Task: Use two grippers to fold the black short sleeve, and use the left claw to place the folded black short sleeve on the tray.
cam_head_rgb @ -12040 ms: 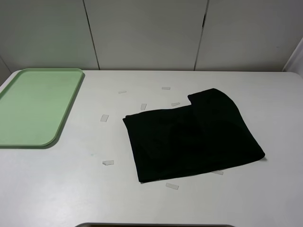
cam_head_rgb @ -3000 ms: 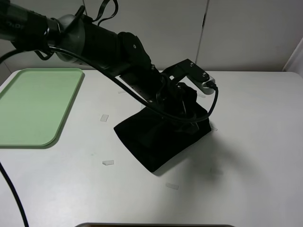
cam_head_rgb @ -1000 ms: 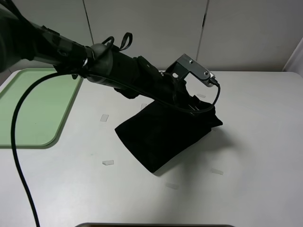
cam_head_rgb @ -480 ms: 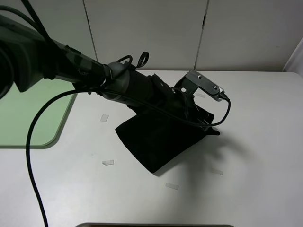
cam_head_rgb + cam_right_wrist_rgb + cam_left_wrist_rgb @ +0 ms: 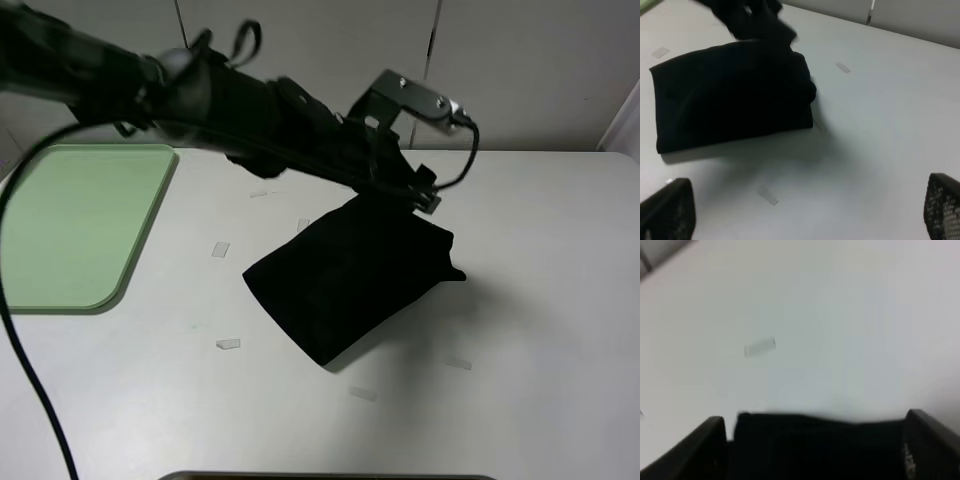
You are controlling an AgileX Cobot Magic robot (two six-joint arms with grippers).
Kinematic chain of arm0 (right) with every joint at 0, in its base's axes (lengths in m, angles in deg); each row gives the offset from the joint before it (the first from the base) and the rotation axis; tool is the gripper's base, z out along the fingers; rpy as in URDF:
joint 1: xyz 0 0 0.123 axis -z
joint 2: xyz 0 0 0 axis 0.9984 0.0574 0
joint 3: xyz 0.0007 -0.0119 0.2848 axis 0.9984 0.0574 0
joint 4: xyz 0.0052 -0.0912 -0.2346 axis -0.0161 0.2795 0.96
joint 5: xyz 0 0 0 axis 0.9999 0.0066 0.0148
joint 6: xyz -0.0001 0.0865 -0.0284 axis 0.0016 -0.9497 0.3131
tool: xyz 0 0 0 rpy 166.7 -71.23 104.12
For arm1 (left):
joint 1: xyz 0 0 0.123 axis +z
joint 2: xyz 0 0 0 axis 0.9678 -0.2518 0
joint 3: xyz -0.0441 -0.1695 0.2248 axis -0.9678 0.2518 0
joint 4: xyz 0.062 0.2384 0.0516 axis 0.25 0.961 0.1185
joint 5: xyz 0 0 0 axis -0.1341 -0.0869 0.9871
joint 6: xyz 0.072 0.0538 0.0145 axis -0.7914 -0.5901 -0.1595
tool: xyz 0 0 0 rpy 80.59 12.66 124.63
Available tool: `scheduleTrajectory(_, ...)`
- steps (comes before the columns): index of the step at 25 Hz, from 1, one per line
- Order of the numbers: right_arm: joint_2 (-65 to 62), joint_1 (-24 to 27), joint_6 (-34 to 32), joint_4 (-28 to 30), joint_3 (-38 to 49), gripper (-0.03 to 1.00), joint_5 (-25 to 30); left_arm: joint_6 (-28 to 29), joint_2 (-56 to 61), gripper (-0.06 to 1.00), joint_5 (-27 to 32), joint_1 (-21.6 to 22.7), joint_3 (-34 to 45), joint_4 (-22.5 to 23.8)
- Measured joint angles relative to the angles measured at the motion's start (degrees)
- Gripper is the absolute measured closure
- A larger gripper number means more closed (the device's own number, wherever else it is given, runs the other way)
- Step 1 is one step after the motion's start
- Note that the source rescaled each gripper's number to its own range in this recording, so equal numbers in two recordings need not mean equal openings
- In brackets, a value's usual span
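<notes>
On the white table point(image 5: 560, 330), mid-right: folded black short sleeve point(image 5: 350, 280), a thick dark bundle, lying below the left claw point(image 5: 425, 197). Claw at the end of a black arm reaching in from the upper left, above the bundle's top edge. In the left wrist view, two dark fingers point(image 5: 710, 442) set apart with black cloth filling the span between them; not gripping the shirt, jaws fairly wide above it. Right gripper point(image 5: 800, 212) outside the high view; in its own wrist view, mesh-faced fingertips point(image 5: 942, 205) far apart, nothing between, spread wide and well clear of the shirt. Mint-green tray point(image 5: 75, 225) far left, well apart from the shirt. Small clear tape scraps point(image 5: 228, 344) scattered around the bundle. No legible writing, brand or label anywhere; shirt plain.
</notes>
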Motion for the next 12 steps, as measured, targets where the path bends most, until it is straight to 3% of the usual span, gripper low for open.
scheduleTrajectory(9,0.0,0.0,0.0,0.0,0.0,-0.03,0.0,1.3,5.9,0.25,31.6,16.5,-0.1,0.2)
scheduleTrajectory(12,0.0,0.0,0.0,0.0,0.0,-0.03,0.0,1.7,4.7,0.25,39.5,21.3,-0.1,0.3)
